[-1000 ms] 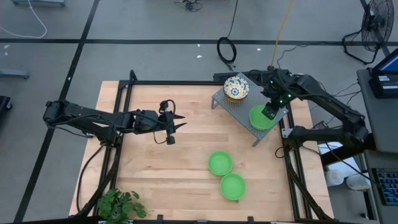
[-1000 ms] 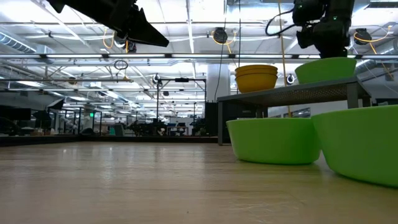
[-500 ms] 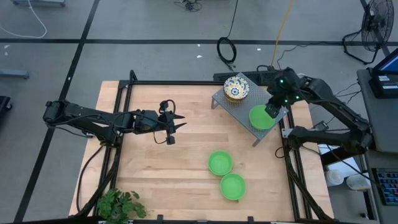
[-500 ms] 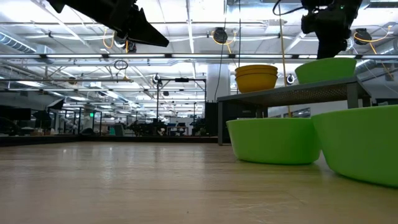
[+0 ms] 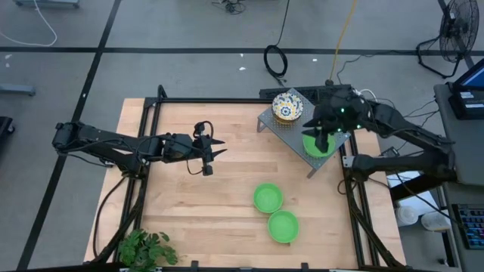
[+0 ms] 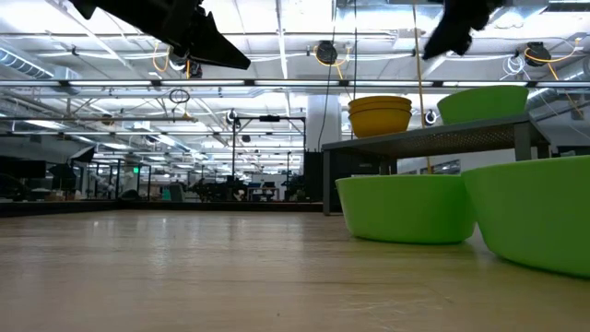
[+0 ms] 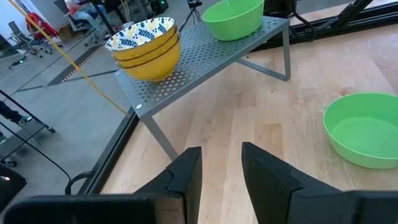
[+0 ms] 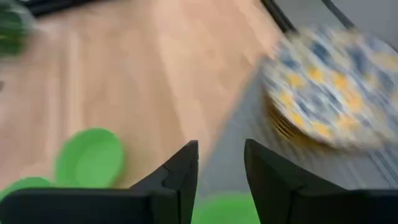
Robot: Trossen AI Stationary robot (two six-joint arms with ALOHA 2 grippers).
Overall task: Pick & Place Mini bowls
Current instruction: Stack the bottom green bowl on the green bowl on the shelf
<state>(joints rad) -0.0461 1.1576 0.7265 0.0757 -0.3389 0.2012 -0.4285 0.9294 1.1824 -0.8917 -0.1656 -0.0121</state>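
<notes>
On the worktop (image 5: pixel 189 227), the grey rack (image 5: pixel 274 125) is standing at the far right corner. It is carrying the patterned stack (image 5: pixel 287 106) and one green bowl (image 5: pixel 308 143). Two more green bowls (image 5: pixel 268 198) (image 5: pixel 283 226) are waiting toward the near edge. The right gripper (image 5: pixel 321 143), at the racked bowl's rim a second ago, is now swinging over it. We are reading that as a finished placement. Only the low view is showing how far it is rising clear (image 6: pixel 441 41), and only its wrist view is showing its fingers apart and empty (image 8: pixel 221 144). The left gripper (image 5: pixel 221 148) is hovering left of centre, its fingers likewise parted around nothing.
</notes>
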